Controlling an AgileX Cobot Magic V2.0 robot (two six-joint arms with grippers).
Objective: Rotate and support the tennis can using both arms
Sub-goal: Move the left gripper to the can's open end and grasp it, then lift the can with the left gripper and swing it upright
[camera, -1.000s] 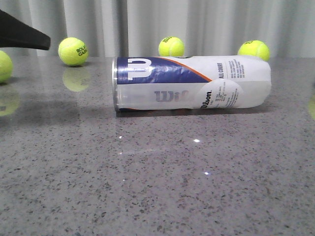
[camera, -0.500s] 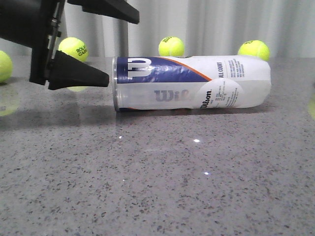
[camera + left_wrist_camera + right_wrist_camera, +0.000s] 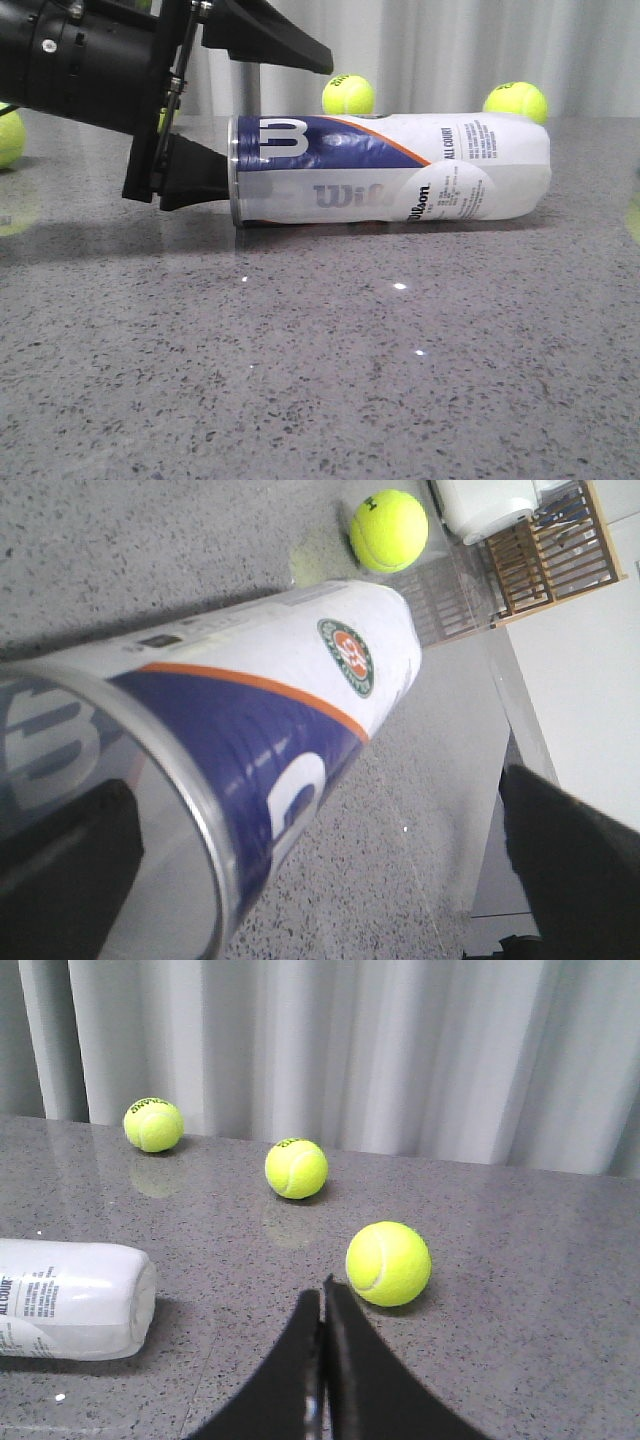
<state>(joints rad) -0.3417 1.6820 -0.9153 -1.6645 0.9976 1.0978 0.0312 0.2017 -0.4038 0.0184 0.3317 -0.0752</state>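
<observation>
The tennis can (image 3: pixel 400 170) lies on its side on the grey table, silver rim to the left and clear base to the right. My left gripper (image 3: pixel 278 118) is open at the rim end. Its lower finger (image 3: pixel 195 175) reaches the can's mouth and its upper finger (image 3: pixel 285 45) hangs above the can wall. In the left wrist view the can (image 3: pixel 300 680) fills much of the left half of the frame, with one finger (image 3: pixel 60 880) at the mouth and the other finger (image 3: pixel 575 860) well clear of it. My right gripper (image 3: pixel 322 1290) is shut and empty, off the base end of the can (image 3: pixel 80 1300).
Tennis balls lie behind the can (image 3: pixel 348 95) (image 3: pixel 516 102), and one at the far left (image 3: pixel 8 135). Three balls show in the right wrist view, the nearest (image 3: pixel 388 1263) just beyond my right fingertips. A curtain (image 3: pixel 450 50) backs the table.
My left arm has come in from the left, jaws open, up to the can's rim end. More of the white logo on the navy band now shows. The can's ends stay in place.
</observation>
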